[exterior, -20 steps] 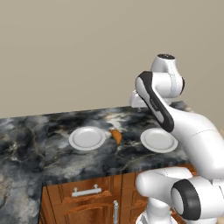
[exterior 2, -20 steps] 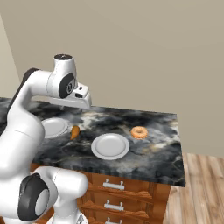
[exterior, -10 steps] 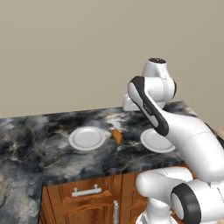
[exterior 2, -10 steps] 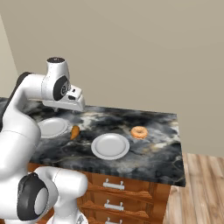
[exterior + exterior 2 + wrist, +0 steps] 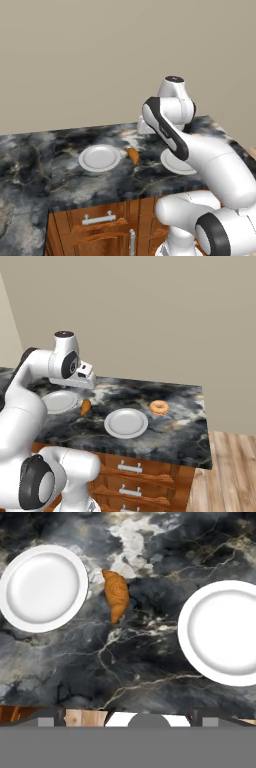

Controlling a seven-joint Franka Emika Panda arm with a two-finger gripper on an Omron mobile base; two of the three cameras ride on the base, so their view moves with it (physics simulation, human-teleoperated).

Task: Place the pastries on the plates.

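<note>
Hovering high with jaws wide, the gripper [image 5: 86, 376] overlooks the croissant [image 5: 116, 594] (beside one plate [image 5: 43, 588]).

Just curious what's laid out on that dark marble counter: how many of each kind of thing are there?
Plates: 2, one and another
Croissant: 1
Doughnut: 1
Total: 4
</note>
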